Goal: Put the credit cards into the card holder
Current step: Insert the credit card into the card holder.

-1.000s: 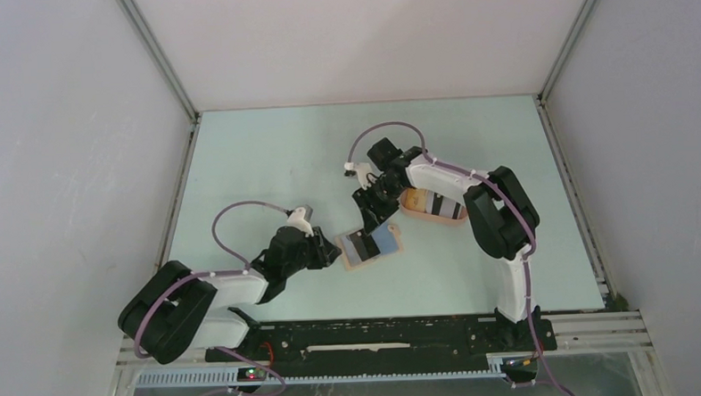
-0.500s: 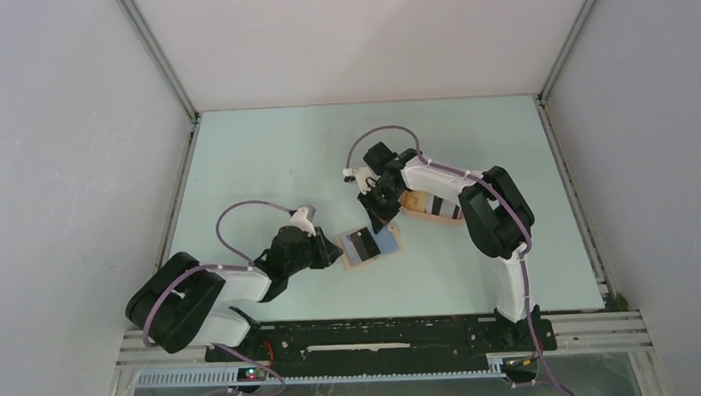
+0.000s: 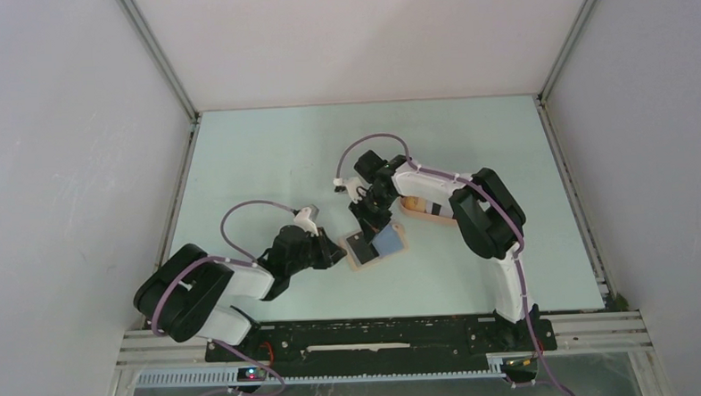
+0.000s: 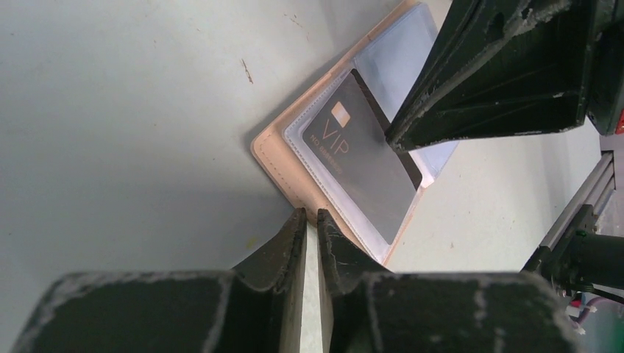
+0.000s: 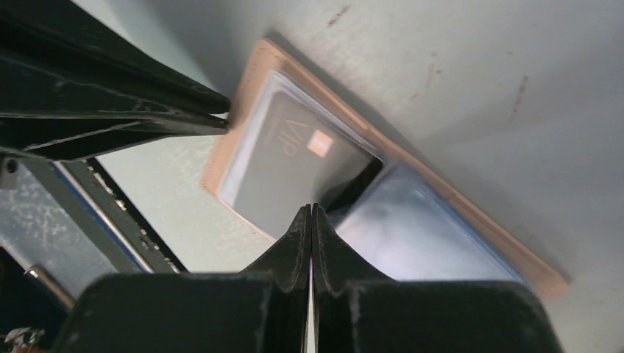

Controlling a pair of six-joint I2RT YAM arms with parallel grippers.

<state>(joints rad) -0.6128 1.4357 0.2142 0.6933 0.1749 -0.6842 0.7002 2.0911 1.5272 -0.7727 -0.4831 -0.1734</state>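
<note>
Right gripper (image 5: 310, 209) clamped shut, tips on VIP card (image 5: 294, 169) (partly sleeved) in open card holder (image 5: 530, 261); left gripper (image 4: 310, 213) at holder edge, state unclear.

We see a robotics lab test cell: plain white panels (image 3: 58, 130) enclose a pale green table (image 3: 265, 157), aluminium framing (image 3: 157, 59) runs along the corners, and two robot arms (image 3: 508, 276) are bolted to a black rail (image 3: 380, 333).
</note>
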